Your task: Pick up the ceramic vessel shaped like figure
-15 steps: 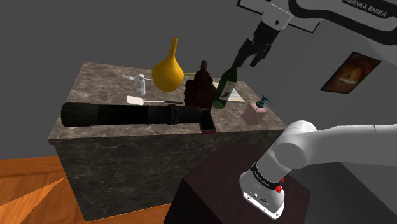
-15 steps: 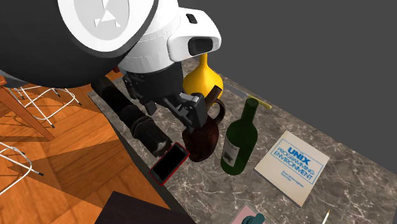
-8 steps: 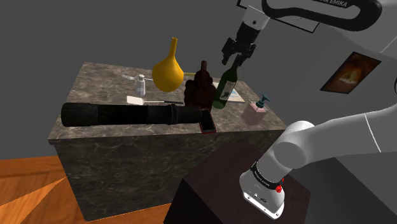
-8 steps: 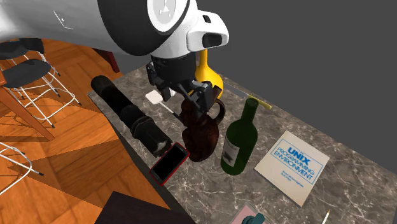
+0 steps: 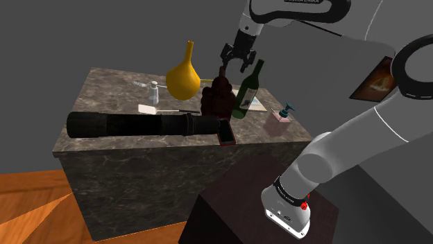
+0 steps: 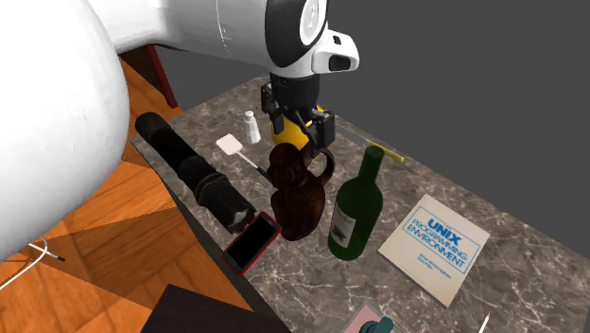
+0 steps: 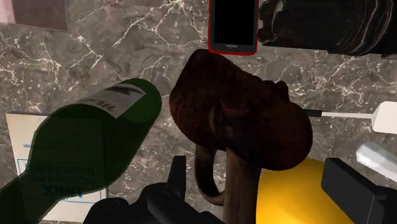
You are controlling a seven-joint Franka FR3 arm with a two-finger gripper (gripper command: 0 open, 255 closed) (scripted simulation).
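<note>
The dark brown, figure-shaped vessel with a loop handle stands upright on the grey-brown marbled counter. Just over the vessel's top hangs the all-black gripper, its fingers spread wide to either side of the vessel's neck and not pinching it.

A green glass wine bottle stands just beside the vessel. A yellow gourd-shaped vase stands behind the vessel. A red-rimmed black phone lies flat just in front of the vessel, at the end of a long black cylinder. A white book printed UNIX lies past the bottle from the vessel.
</note>
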